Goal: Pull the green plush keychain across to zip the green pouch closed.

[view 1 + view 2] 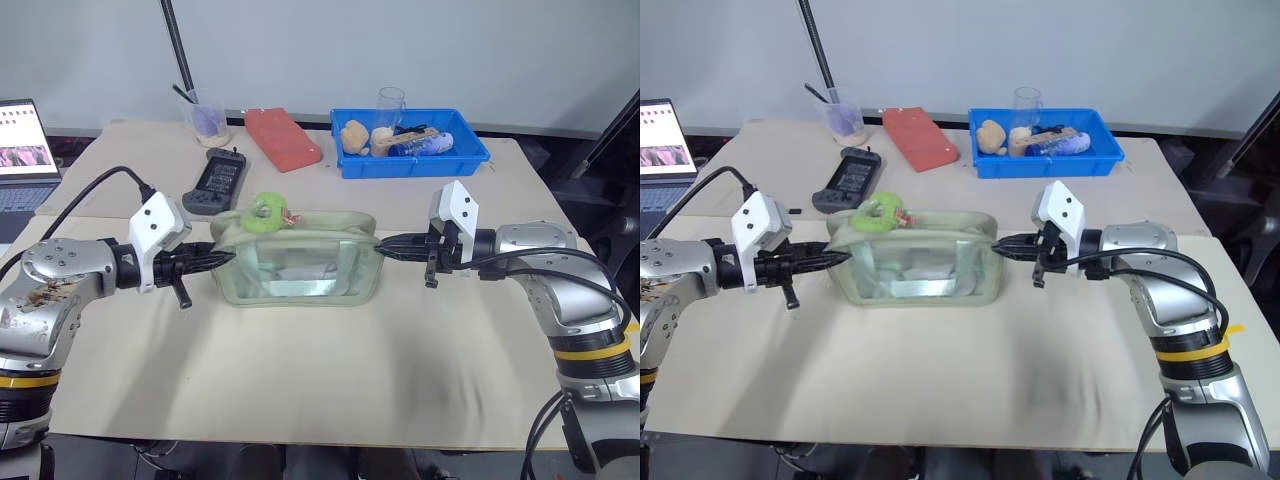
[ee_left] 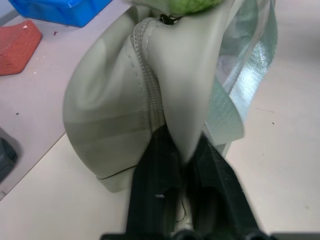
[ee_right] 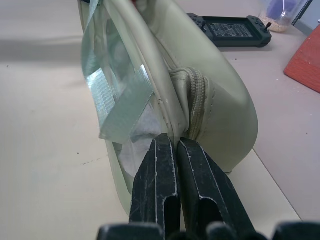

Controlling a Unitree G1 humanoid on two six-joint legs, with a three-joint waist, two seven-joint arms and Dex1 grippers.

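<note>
Green pouch [image 1: 300,265] upright mid-counter [image 1: 330,380], left hand [image 1: 222,257] and right hand [image 1: 385,246] each clamped on an end. Green plush keychain [image 1: 266,213] at left end. Keep ends taut; free 1 hand for the pull.

Bright even light, soft shadows, sharp

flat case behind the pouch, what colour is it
Red, a flat case lying behind the green pouch; clearest in the left eye view.

Green pouch [image 2: 125,115] end pinched between black jaws
</note>
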